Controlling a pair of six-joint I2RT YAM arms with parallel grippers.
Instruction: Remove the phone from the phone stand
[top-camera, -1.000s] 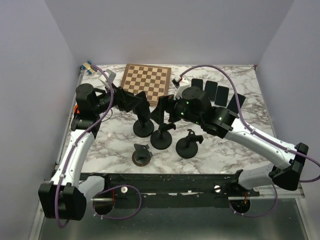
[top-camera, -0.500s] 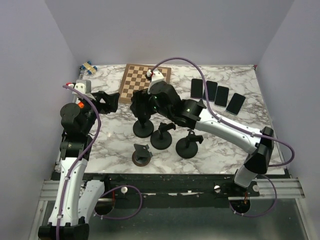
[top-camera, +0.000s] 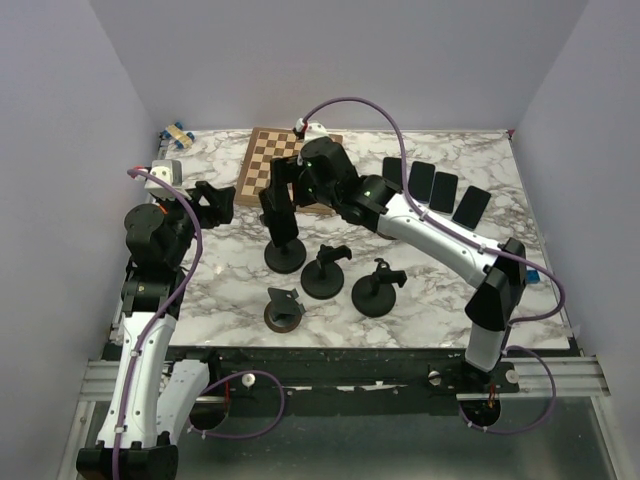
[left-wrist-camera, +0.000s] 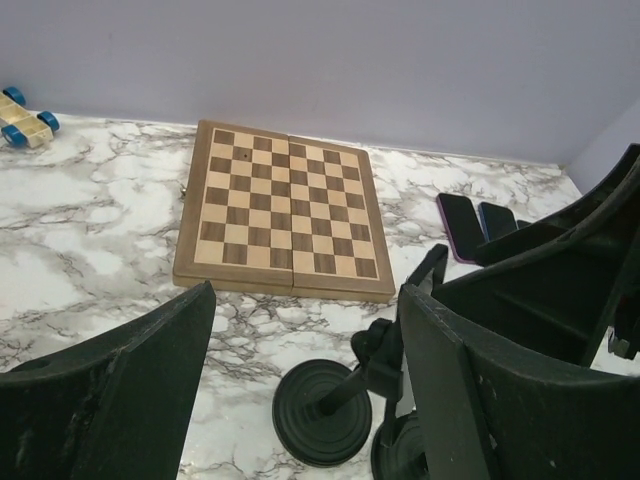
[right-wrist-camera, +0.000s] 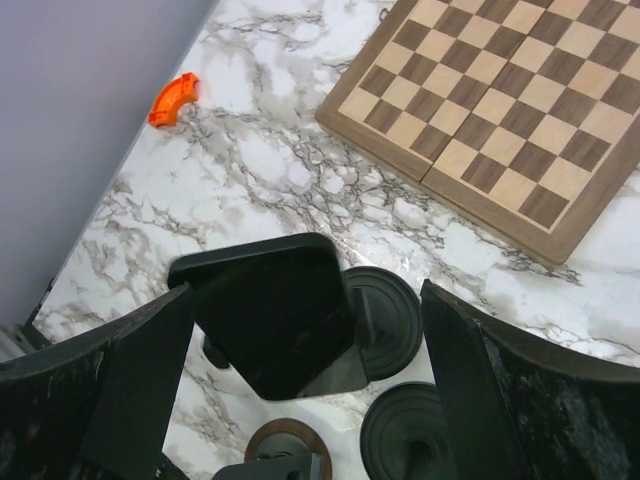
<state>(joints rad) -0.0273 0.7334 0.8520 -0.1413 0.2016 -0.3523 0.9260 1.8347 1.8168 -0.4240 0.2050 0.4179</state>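
Observation:
A black phone (top-camera: 274, 203) stands tilted in the back-left phone stand (top-camera: 286, 257). My right gripper (top-camera: 284, 186) is open and reaches down around the phone. In the right wrist view the phone (right-wrist-camera: 272, 312) sits between the two fingers (right-wrist-camera: 130, 385), with the left finger at its edge, the right finger apart, and the stand's round base (right-wrist-camera: 386, 320) behind it. My left gripper (top-camera: 214, 199) is open and empty, to the left of the stand. In the left wrist view the stand's base (left-wrist-camera: 322, 412) lies ahead between the open gripper's (left-wrist-camera: 305, 300) fingers.
Two more black stands (top-camera: 326, 272) (top-camera: 375, 290) and a brown-based one (top-camera: 284, 310) stand close by in front. A chessboard (top-camera: 290, 165) lies behind. Several phones (top-camera: 443, 190) lie at the back right. A toy car (top-camera: 177, 133) is at the back left corner.
My right arm has swung left from the middle stands and its open gripper now reaches around the phone. My left arm has pulled back to the left, away from the stand.

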